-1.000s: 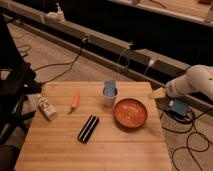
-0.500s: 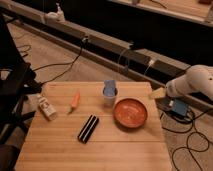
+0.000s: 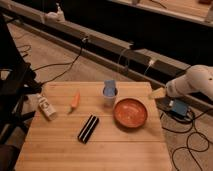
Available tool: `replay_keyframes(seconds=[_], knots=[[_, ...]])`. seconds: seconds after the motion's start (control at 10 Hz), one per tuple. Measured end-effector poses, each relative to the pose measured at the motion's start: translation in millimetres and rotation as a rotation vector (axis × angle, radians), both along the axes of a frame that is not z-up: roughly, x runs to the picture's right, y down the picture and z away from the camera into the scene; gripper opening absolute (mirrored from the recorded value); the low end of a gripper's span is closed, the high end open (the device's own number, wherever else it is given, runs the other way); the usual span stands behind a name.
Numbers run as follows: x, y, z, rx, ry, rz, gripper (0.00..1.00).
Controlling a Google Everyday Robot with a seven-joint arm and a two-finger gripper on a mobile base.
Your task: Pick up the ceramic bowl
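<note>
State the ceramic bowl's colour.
Glossy orange-red ceramic bowl, camera view; hand at the edge of the table.

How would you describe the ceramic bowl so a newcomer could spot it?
On the right half of the wooden table, beside the white cup, sits the ceramic bowl. The end effector hovers off the table's right edge. The bowl is the only wide, orange-red dish.

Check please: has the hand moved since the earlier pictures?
No. The hand hangs at the same spot by the right edge of the table, up-right of the ceramic bowl.
</note>
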State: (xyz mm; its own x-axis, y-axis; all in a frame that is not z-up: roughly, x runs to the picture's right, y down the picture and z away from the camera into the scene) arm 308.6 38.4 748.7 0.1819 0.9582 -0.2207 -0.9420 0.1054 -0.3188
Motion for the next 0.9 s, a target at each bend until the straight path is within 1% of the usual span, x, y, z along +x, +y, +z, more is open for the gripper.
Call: replay_keyframes(seconds=[0.2, 0.4, 0.6, 0.7, 0.9], knots=[[-11.7, -1.9, -1.7, 0.021, -0.025, -0.012, 0.8], [-31.8, 3.9, 3.6, 0.026, -0.058, -0.039, 0.8], [-60.6, 15.2, 18.4, 0.011, -0.095, -0.075, 0.8], [-70.7, 18.7, 26.1, 0.007, -0.106, -0.09, 0.8], [-81.8, 24.2, 44.1, -0.004, -0.11, -0.094, 0.8]])
